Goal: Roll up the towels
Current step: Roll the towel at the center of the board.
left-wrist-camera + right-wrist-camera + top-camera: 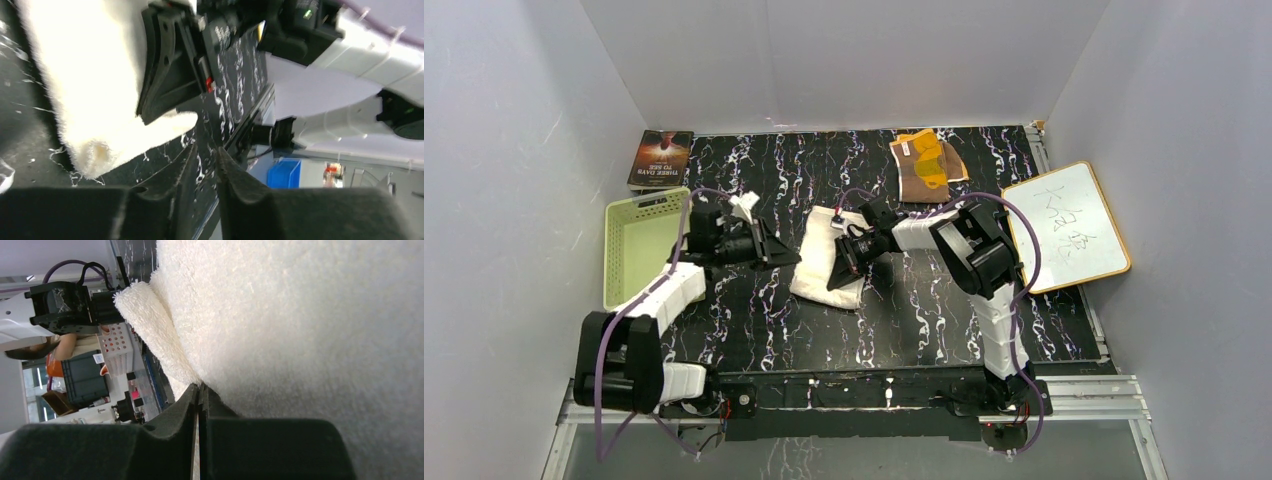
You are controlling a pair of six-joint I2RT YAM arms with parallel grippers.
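Observation:
The cream-white towel [814, 268] lies mid-table, with one edge curled into a small roll [95, 152]. The brown and orange towel [929, 165] lies folded at the back, apart from both arms. My right gripper [844, 265] rests on the white towel, shut. Its tips [200, 387] touch the pile of the white towel [300, 315], and I see no cloth pinched between them. My left gripper [786, 255] is at the towel's left edge. In its own view the left gripper [207, 150] keeps a narrow gap with only table showing through, beside the white towel [85, 75].
A green basket [639, 245] stands at the left edge, with a book [661, 158] behind it. A wood-framed whiteboard [1069, 225] lies at the right. The right arm's black wrist [170, 65] sits close in front of the left gripper.

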